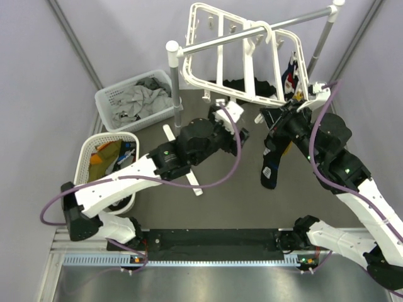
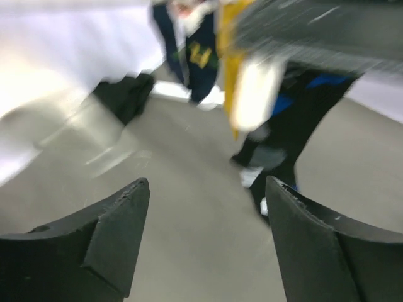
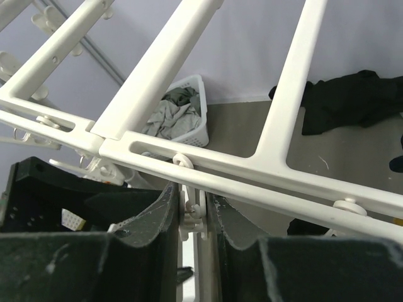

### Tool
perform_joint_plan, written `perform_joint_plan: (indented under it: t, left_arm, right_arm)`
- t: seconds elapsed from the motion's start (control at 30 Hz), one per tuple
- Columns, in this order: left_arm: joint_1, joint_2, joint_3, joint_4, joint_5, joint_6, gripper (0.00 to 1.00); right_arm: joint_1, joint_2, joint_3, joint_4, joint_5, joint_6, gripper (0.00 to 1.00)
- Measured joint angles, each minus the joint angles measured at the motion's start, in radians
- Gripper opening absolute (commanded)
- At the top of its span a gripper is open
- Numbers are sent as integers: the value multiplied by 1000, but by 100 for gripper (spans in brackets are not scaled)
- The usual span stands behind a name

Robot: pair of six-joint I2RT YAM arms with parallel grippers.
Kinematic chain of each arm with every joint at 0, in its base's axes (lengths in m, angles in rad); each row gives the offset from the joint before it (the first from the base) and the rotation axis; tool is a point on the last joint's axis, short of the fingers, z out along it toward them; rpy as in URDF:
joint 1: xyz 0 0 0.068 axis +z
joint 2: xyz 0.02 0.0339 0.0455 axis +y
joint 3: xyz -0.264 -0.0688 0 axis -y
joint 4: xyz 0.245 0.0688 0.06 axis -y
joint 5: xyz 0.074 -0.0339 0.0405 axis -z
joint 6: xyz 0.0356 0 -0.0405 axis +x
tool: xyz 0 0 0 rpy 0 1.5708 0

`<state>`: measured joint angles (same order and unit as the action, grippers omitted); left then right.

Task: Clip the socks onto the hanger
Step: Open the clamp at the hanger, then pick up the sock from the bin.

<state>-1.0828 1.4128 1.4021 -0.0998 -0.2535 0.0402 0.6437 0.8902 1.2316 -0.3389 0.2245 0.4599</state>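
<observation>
The white hanger (image 1: 245, 56) hangs tilted from the grey pole; in the right wrist view its bars (image 3: 264, 167) cross overhead. My right gripper (image 1: 296, 102) (image 3: 192, 192) is shut on a small white clip (image 3: 192, 217) dangling from the front bar. A black sock with blue and white marks (image 1: 272, 163) (image 2: 283, 145) hangs below that gripper, its top hidden. A multicoloured sock (image 1: 291, 75) (image 2: 195, 50) hangs at the hanger's right side. My left gripper (image 1: 228, 112) (image 2: 208, 182) is open and holds nothing, left of the black sock.
A white basket of pale grey cloths (image 1: 135, 100) stands at the back left. A second white basket (image 1: 104, 163) holding socks sits nearer. The grey pole rack (image 1: 176, 82) has white feet (image 1: 189, 170). A black garment (image 1: 242, 85) lies under the hanger.
</observation>
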Motion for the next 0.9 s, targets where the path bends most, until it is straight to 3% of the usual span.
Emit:
perform_joint_plan:
  t: [0.23, 0.5, 0.67, 0.9]
  left_arm:
    - [126, -214, -123, -166, -87, -136, 83]
    - [360, -416, -269, -384, -108, -288, 83]
    - [565, -465, -320, -492, -103, -304, 75]
    - [997, -349, -317, -522, 10, -261, 70]
  right_arm:
    - [-1, 0, -1, 2, 23, -31, 7]
    - [-1, 0, -1, -2, 52, -75, 8]
    - [-1, -1, -1, -5, 64, -106, 8]
    - [-1, -8, -1, -8, 67, -150, 8]
